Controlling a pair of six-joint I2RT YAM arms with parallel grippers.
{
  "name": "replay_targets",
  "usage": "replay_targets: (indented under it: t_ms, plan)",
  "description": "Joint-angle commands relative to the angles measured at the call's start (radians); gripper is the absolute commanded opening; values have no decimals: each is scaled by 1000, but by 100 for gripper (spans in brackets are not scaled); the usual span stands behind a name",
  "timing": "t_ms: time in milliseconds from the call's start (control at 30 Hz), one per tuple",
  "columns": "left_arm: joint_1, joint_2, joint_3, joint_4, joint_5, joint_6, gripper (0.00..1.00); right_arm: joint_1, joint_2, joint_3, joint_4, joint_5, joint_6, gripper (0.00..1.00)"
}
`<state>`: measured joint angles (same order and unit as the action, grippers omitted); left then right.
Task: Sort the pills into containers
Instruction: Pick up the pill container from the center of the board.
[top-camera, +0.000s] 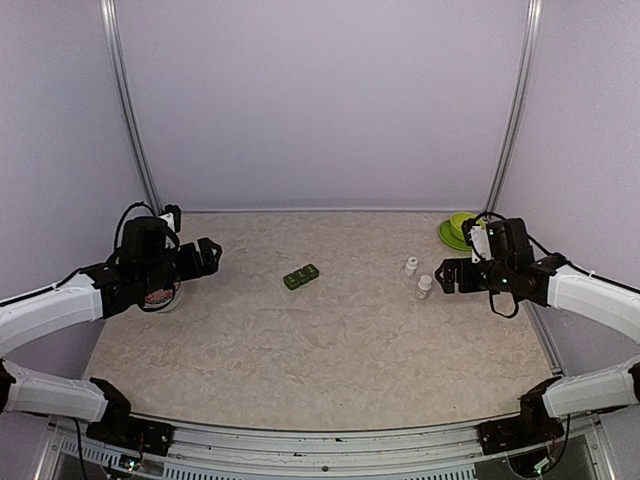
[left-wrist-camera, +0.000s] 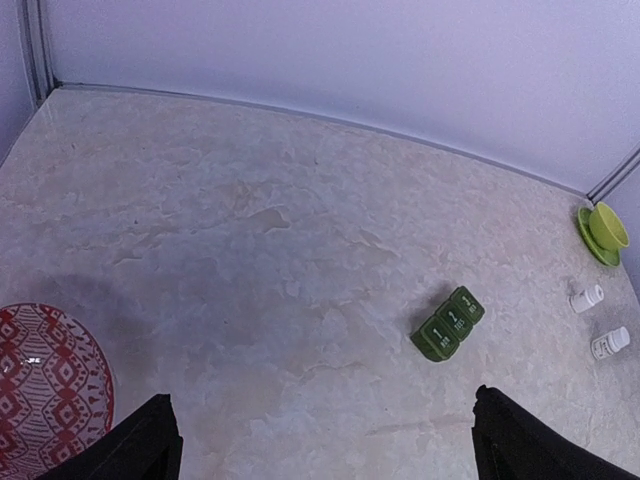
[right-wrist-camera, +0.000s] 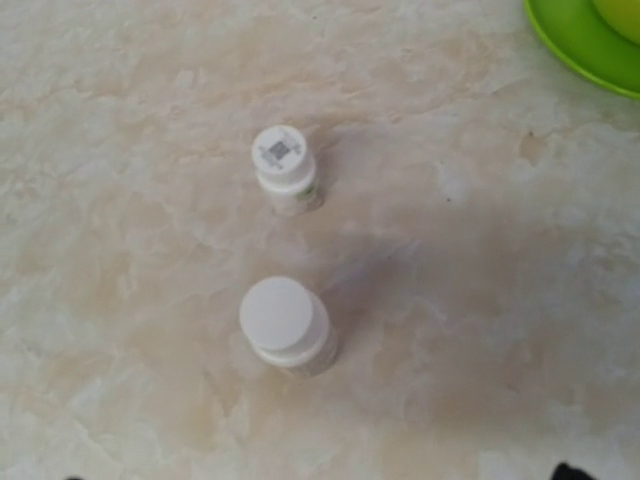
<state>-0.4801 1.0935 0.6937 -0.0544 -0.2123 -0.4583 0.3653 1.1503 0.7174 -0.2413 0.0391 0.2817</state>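
The containers (top-camera: 301, 276), a dark green strip of three joined lidded compartments, lie mid-table with their lids shut; the left wrist view shows them (left-wrist-camera: 449, 323) ahead and to the right. Two small white-capped bottles (top-camera: 411, 265) (top-camera: 424, 287) stand upright to the right. No loose pills show. My left gripper (top-camera: 205, 255) hovers open at the left, well short of the strip, its fingers (left-wrist-camera: 145, 445) wide apart. My right gripper (top-camera: 445, 275) is open just right of the bottles. Its camera looks down on the near bottle (right-wrist-camera: 287, 325) and the far bottle (right-wrist-camera: 284, 168), with only a fingertip (right-wrist-camera: 570, 470) at the frame's bottom edge.
A red patterned bowl (top-camera: 160, 298) sits under the left arm, also low left in the left wrist view (left-wrist-camera: 45, 385). A lime-green bowl on its saucer (top-camera: 459, 230) stands at the back right corner. White walls close the table's back and sides.
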Motion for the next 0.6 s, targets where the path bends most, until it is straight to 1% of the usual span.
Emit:
replay_targets:
  t_ms: [0,267,467,567]
  plan:
    - [-34,45,-19,66,-3,-7,99,23,17,9,30,-3,1,100]
    - [-85,180,10,176,64,84,99,44,45,-7,39,-33,6,100]
    - [-115,329,63,287,161,228,99,46,57,-14,36,-51,6,100]
    - [-126,421,98,330,224,329,99,48,54,-16,34,-54,5,100]
